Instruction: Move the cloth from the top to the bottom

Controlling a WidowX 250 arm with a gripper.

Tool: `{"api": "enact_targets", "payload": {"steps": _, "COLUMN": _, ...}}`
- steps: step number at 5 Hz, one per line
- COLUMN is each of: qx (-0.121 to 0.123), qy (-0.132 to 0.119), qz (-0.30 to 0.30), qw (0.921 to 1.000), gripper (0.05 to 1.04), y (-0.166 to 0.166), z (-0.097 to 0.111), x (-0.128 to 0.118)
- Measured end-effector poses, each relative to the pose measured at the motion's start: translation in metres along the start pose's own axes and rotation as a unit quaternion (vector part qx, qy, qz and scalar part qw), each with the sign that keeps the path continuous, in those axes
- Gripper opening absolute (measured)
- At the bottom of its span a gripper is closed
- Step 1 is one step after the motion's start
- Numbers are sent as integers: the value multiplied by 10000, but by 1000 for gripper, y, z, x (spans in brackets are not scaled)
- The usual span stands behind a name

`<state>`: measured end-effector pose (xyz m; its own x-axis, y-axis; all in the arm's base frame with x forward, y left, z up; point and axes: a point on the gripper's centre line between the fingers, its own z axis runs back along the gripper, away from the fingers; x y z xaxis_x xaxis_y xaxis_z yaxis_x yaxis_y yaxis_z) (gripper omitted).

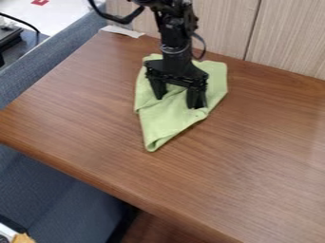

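Note:
The black gripper [178, 101] hangs down over the upper middle of the table, its two fingers apart in the open position. Beneath it the light green cloth [166, 120] lies spread on the wood, near the table's top edge, with a narrow folded corner pointing toward the bottom of the view. Both fingertips are over the cloth, at or just above its surface; whether they touch it I cannot tell. The arm and gripper hide part of the cloth's upper middle.
The brown wooden table [254, 152] extends to the right and below the cloth. A pale wood panel [285, 38] stands along its back edge. A whitish strip [122, 31] lies at the top left corner. Blue-grey seating [57, 190] borders the table's left side.

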<state>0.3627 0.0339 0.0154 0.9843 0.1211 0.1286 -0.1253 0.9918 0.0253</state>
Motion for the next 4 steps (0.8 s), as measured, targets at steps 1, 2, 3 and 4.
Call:
{"api": "enact_targets", "payload": {"steps": 1, "qx": 259, "qy": 209, "qz": 391, "qw": 9987, "gripper": 1001, "y": 24, "z": 4, "x": -23}}
{"api": "enact_targets", "payload": {"steps": 2, "qx": 410, "qy": 361, "qz": 842, "qw": 9949, "gripper": 1001, "y": 39, "z": 7, "x": -44}}
{"api": "enact_targets", "payload": {"steps": 3, "qx": 438, "qy": 531, "qz": 1390, "qw": 9879, "gripper": 1001, "y": 57, "z": 9, "x": -75}}
{"api": "enact_targets", "payload": {"steps": 4, "qx": 530, "qy": 575, "qz": 1599, "qw": 9840, "gripper": 1001, "y": 64, "z": 10, "x": -89}}
